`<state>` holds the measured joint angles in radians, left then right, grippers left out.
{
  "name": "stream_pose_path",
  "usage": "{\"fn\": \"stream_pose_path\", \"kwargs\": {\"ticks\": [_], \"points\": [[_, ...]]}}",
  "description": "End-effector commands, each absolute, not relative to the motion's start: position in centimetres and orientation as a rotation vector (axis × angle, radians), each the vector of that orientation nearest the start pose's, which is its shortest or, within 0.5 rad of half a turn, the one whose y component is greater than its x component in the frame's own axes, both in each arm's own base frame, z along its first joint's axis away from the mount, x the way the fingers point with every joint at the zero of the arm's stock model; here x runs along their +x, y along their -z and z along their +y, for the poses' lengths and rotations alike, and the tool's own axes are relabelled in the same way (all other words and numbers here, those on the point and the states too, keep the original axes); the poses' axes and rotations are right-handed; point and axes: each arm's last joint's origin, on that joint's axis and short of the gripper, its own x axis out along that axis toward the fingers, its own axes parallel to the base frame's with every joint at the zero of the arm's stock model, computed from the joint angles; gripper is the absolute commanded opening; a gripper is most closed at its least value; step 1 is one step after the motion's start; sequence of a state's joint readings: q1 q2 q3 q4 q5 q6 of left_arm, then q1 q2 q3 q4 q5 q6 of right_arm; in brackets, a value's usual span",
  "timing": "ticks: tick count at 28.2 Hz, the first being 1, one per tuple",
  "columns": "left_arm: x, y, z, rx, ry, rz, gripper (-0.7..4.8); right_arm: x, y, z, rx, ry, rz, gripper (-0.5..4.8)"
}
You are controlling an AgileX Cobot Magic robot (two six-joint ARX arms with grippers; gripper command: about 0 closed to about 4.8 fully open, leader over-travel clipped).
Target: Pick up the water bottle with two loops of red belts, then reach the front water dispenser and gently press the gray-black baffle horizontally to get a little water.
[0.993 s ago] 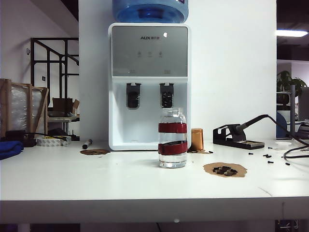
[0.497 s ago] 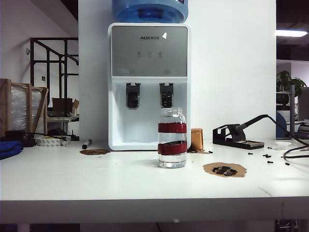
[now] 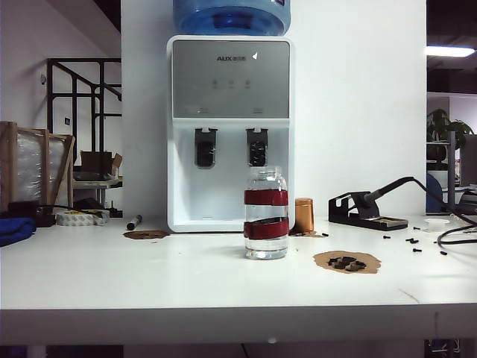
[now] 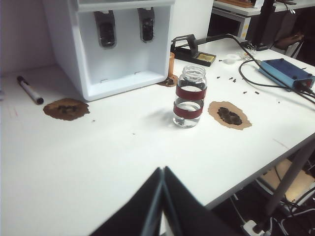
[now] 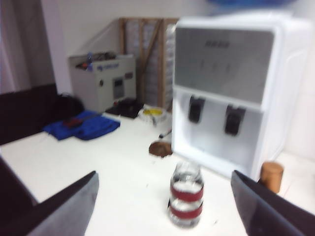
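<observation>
At the middle of the bench (image 3: 112, 276) the water bottle (image 3: 266, 213) stands upright before the water dispenser (image 3: 230, 127), left claw (image 4: 163, 173) together, right claw (image 5: 162, 196) seemingly wide apart, neither touching it.

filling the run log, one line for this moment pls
bottle: upright on table, untouched | left gripper: shut, short of bottle | right gripper: open, facing bottle

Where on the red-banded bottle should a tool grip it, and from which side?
Probably across the bottle's round body at the red bands, coming level from the table's near edge: it stands upright with open table in front. The dispenser behind blocks the far side. The right tool already faces it, open.
</observation>
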<state>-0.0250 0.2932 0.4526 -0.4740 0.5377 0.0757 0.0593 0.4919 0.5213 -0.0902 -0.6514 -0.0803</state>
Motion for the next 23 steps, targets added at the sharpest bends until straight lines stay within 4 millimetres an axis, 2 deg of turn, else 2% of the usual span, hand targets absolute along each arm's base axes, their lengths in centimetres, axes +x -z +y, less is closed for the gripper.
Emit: {"fn": "stream_pose_path", "kwargs": {"ticks": [1,5,7,16,23], "points": [[8.7,-25.0,-1.7,-0.016,0.571,0.294,-0.04,12.6,-26.5,2.8,-0.037,-0.712,0.018,4.79],[9.2,-25.4,-1.7,-0.005,0.570,0.254,-0.04,12.9,-22.8,3.1,-0.006,-0.698,-0.053,4.79],[9.6,-25.3,-1.7,-0.007,0.567,0.262,-0.04,12.9,-21.9,3.2,0.003,-0.674,-0.055,4.79],[12.3,-24.8,-2.4,0.003,0.547,0.316,-0.04,14.4,-19.7,5.5,0.014,-0.699,0.042,4.79],[12.9,-25.5,-3.4,0.030,0.570,0.238,-0.05,16.9,-18.0,6.5,0.054,-0.707,0.079,4.79]]}}
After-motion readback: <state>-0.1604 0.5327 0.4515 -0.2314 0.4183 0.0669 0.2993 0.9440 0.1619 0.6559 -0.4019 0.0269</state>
